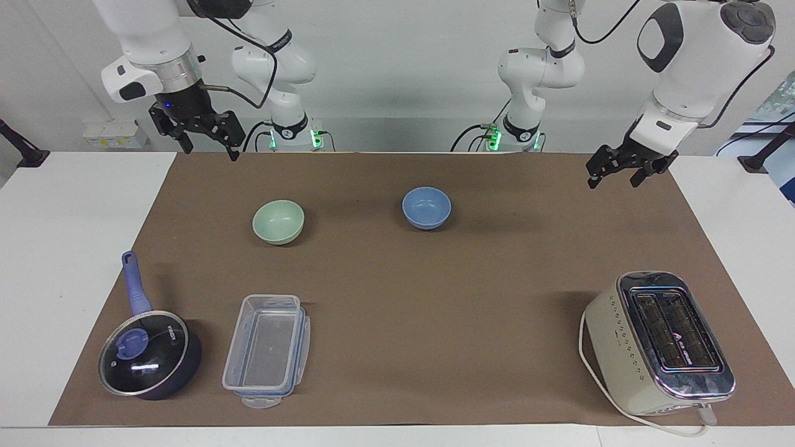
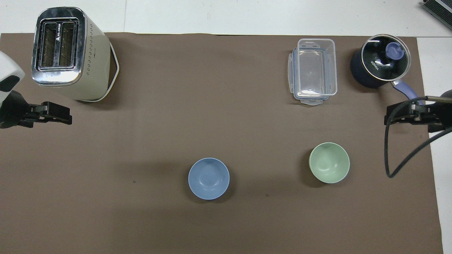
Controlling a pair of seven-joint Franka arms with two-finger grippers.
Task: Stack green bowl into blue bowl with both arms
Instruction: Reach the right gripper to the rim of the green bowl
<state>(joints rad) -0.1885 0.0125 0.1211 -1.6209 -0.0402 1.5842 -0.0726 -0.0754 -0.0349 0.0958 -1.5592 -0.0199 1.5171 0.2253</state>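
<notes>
The green bowl (image 1: 279, 221) sits upright on the brown mat toward the right arm's end; it also shows in the overhead view (image 2: 329, 162). The blue bowl (image 1: 427, 207) (image 2: 208, 178) stands apart from it near the mat's middle. Both bowls are empty. My left gripper (image 1: 613, 181) (image 2: 67, 119) hangs open and empty, raised over the mat's edge at the left arm's end. My right gripper (image 1: 211, 151) (image 2: 388, 118) hangs open and empty, raised over the mat's edge at the right arm's end.
A cream toaster (image 1: 658, 341) (image 2: 67, 53) stands farthest from the robots at the left arm's end. A clear plastic container (image 1: 267, 349) (image 2: 313, 70) and a dark blue lidded saucepan (image 1: 149, 360) (image 2: 380, 60) lie farther from the robots than the green bowl.
</notes>
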